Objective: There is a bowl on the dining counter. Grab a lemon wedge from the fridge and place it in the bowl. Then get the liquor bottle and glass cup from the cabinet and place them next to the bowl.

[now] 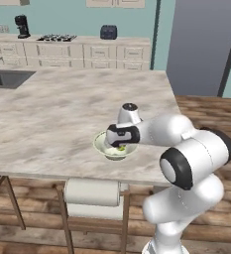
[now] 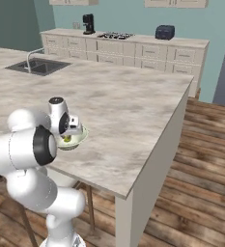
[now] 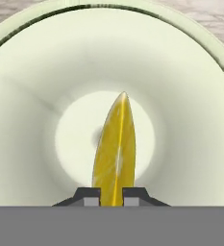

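The pale cream-green bowl [image 1: 101, 146] [image 2: 78, 139] [image 3: 31, 144] sits near the front edge of the dining counter [image 1: 62, 109] [image 2: 128, 106]. My gripper [image 1: 120, 147] [image 2: 67, 137] [image 3: 111, 196] hangs straight over the bowl, reaching down into it. It is shut on the yellow lemon wedge [image 3: 115, 151] [image 1: 121, 148] [image 2: 66, 139], which stands on edge between the two dark fingertips, just above the bowl's pale bottom. In the hand view the bowl's inside surrounds the wedge on all sides. The grey fridge [image 1: 206, 44] stands beyond the counter's right end.
A sink [image 1: 8, 78] [image 2: 38, 66] is set into the counter's far left. A cushioned stool [image 1: 93, 196] stands under the counter edge below the bowl. Back counter holds a coffee maker [image 1: 22, 26], a stovetop [image 1: 56, 37] and a toaster [image 1: 108, 32].
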You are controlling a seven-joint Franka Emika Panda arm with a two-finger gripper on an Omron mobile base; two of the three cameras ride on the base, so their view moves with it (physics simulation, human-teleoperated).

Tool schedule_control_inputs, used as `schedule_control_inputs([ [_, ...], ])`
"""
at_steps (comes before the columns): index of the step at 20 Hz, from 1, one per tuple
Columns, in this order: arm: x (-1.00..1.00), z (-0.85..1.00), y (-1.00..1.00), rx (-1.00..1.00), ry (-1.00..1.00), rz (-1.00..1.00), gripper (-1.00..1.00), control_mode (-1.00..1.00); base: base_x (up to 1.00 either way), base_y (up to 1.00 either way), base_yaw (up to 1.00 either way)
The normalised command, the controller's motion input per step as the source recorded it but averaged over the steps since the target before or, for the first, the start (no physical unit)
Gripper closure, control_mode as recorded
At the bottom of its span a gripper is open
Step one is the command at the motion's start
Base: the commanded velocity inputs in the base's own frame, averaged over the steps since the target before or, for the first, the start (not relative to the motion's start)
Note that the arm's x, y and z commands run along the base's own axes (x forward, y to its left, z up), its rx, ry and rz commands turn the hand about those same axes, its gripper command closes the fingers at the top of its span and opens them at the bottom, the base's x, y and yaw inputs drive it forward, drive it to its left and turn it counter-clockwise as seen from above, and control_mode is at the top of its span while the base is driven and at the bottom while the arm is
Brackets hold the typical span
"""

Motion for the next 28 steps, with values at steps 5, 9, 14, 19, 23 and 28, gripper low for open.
schedule_control_inputs([
  [5,0.01,-0.23,0.12,0.00,0.00,-0.04,-1.00,-1.00,0.00,0.00,0.00],
  [9,0.00,0.00,0.00,0.00,-0.02,-0.04,-1.00,-1.00,0.00,0.00,0.00],
  [14,-0.04,0.11,0.00,0.00,-0.10,-0.02,-1.00,-1.00,0.00,0.00,0.00],
  [19,-0.42,0.46,-0.09,0.03,-0.18,-0.01,-1.00,-1.00,0.00,0.00,0.00],
  [23,-0.82,0.58,-0.24,0.11,-0.29,0.00,-1.00,-1.00,0.00,0.00,0.00],
  [28,-0.99,0.66,-0.35,0.17,-0.41,0.00,-1.00,-1.00,0.00,0.00,0.00],
])
